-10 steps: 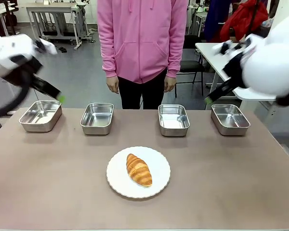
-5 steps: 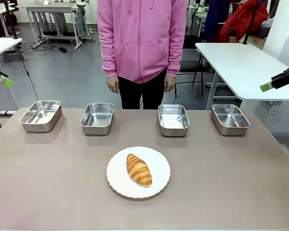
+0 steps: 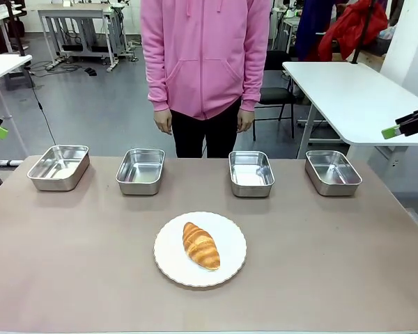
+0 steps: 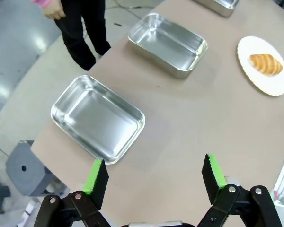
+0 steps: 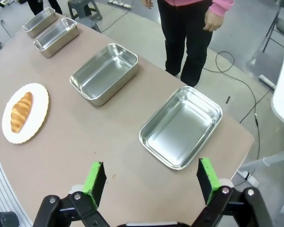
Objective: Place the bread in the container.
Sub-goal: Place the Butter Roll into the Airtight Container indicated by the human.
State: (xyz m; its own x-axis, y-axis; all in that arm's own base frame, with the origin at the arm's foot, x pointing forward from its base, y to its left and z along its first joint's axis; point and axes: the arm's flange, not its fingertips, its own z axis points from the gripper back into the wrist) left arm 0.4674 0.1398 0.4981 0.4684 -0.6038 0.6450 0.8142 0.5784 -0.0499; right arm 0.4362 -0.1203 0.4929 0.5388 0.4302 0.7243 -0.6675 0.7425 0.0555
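The bread (image 3: 200, 245) lies on the white plate (image 3: 168, 255), mid-table (image 3: 334, 271). Our left gripper (image 4: 155, 175) and right gripper (image 5: 150, 179) hold their fingers (image 4: 94, 177) spread wide, empty, hanging seemingly past the table's ends at nine and three o'clock. We see four steel containers (image 3: 140, 171) lined along the plate's twelve o'clock side, apart from it.

1. A round white scalloped plate (image 3: 230, 263) sits mid-frame, slightly low, on the brown desk (image 3: 334, 264).
2. A person in a pink hoodie (image 3: 205, 56) stands at top centre, just behind the desk's far edge.
3. A white table (image 3: 341, 90) stands at upper right, with a black chair (image 3: 273, 97) just left of it.
4. A red garment (image 3: 355, 28) hangs near the top right corner.
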